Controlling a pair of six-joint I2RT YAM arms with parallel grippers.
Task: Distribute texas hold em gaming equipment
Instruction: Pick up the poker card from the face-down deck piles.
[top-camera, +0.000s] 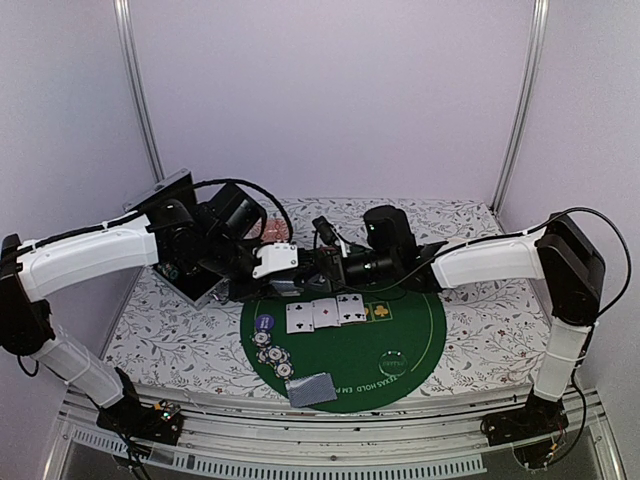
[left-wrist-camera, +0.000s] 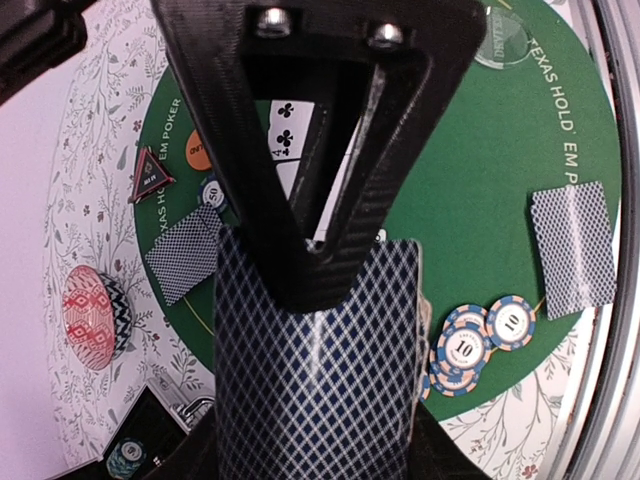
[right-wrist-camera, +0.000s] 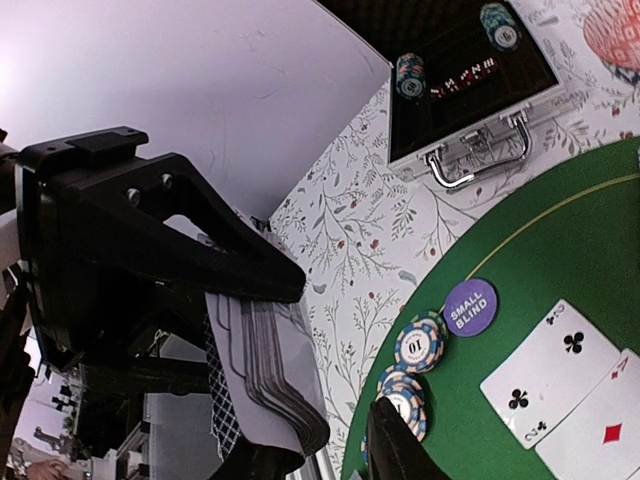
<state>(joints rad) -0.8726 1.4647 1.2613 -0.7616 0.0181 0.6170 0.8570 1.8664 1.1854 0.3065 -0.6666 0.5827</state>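
Observation:
My left gripper (left-wrist-camera: 325, 450) is shut on the sides of a deck of cards (left-wrist-camera: 315, 360) with blue diamond backs, held above the green mat (top-camera: 410, 335). My right gripper (right-wrist-camera: 320, 450) is open, and its fingers straddle the deck's end (right-wrist-camera: 275, 380). One right finger (left-wrist-camera: 310, 250) lies over the deck's back. Three face-up cards (top-camera: 325, 313) lie in a row on the mat. Blue chips (top-camera: 272, 355) and a purple small-blind button (top-camera: 264, 323) sit at the mat's left. Face-down cards (top-camera: 313, 388) lie at the near edge.
An open chip case (right-wrist-camera: 470, 70) stands on the floral cloth at the back left, next to a pink patterned dish (left-wrist-camera: 92, 315). More face-down cards (left-wrist-camera: 185, 255), an orange button (left-wrist-camera: 198, 153) and a clear dealer button (top-camera: 393, 360) lie on the mat.

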